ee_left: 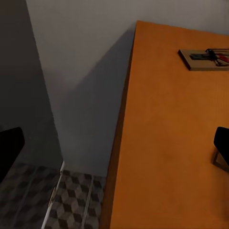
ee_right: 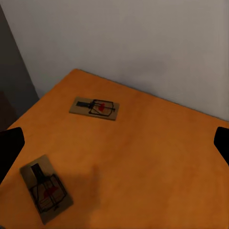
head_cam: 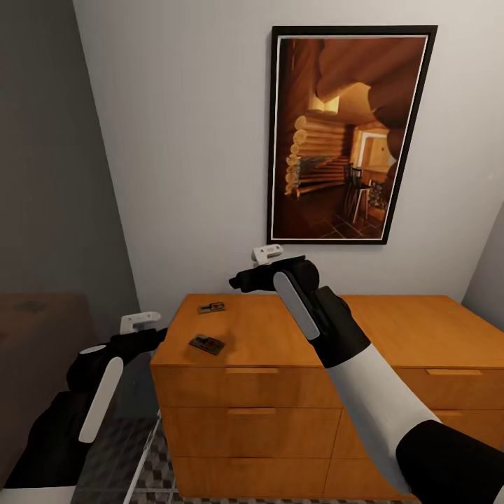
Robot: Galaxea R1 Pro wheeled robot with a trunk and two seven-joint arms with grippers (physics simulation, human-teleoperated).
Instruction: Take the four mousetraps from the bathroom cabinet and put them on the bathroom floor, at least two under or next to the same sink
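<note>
Lying flat on the top of the cabinet point(head_cam: 280, 336) are two mousetraps, both near its left end. The rear mousetrap point(head_cam: 211, 307) is seen close to the back edge by the wall, and the front mousetrap point(head_cam: 207, 344) is seen nearer the front edge; they are apart from one another. In the right wrist view the rear mousetrap point(ee_right: 94, 108) and the front mousetrap point(ee_right: 46, 188) are shown on bare orange wood, each with dark wire parts and a red spot.

The right end effector point(head_cam: 246, 278) is held above the cabinet top, over its left half, touching neither trap. Its fingertips point(ee_right: 10, 148) appear at opposite sides of the right wrist view, wide apart, so it is released and nothing is grasped.

The left end effector point(head_cam: 143, 336) is held just beside the cabinet's left end, off its edge. One dark fingertip point(ee_left: 9, 148) is seen at each side of the left wrist view, well spread, so it too is released. The bathroom floor point(ee_left: 71, 200) is visible below, beside the cabinet's side. A framed picture point(head_cam: 346, 133) is hung on the wall behind the cabinet.
</note>
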